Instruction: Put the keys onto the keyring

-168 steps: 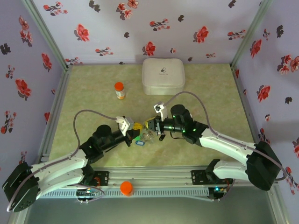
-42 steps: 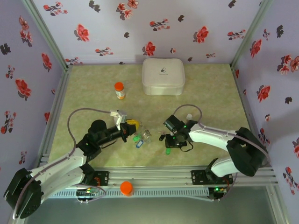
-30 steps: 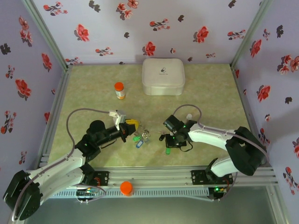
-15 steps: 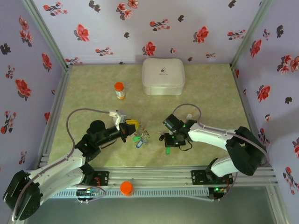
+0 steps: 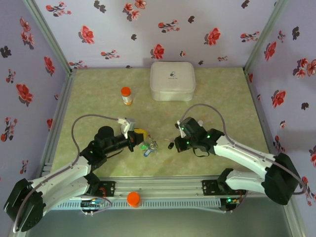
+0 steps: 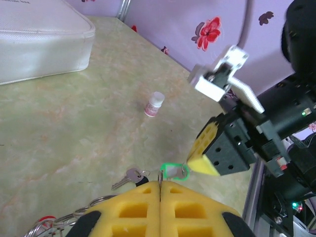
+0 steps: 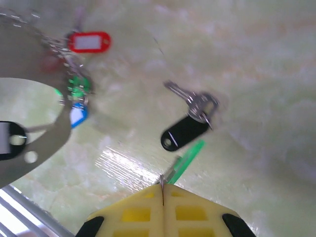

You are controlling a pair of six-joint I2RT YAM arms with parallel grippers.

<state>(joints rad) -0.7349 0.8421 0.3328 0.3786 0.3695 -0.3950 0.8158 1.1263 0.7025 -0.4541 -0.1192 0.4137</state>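
Note:
My left gripper (image 5: 139, 134) is shut on the thin wire of the keyring (image 6: 74, 216). The ring's loops and a red tag (image 7: 89, 42) trail to its left, with green (image 7: 76, 84) and blue (image 7: 77, 116) tags hanging nearby. Just right of it, my right gripper (image 5: 177, 144) is shut on a key with a green tag (image 6: 175, 171), held off the table a short way in front of the left pads (image 6: 123, 212). Another key with a black tag (image 7: 184, 132) lies on the table below, between the two grippers.
A small white-capped vial (image 6: 154, 104) stands on the table beyond the grippers. A white case (image 5: 172, 80) sits at the back centre and an orange-capped bottle (image 5: 127, 95) at the back left. An orange knob (image 5: 133, 198) rests on the front rail.
My right gripper closed on the green-tagged key and lifted it off the table. The left arm with the keyring has barely moved.

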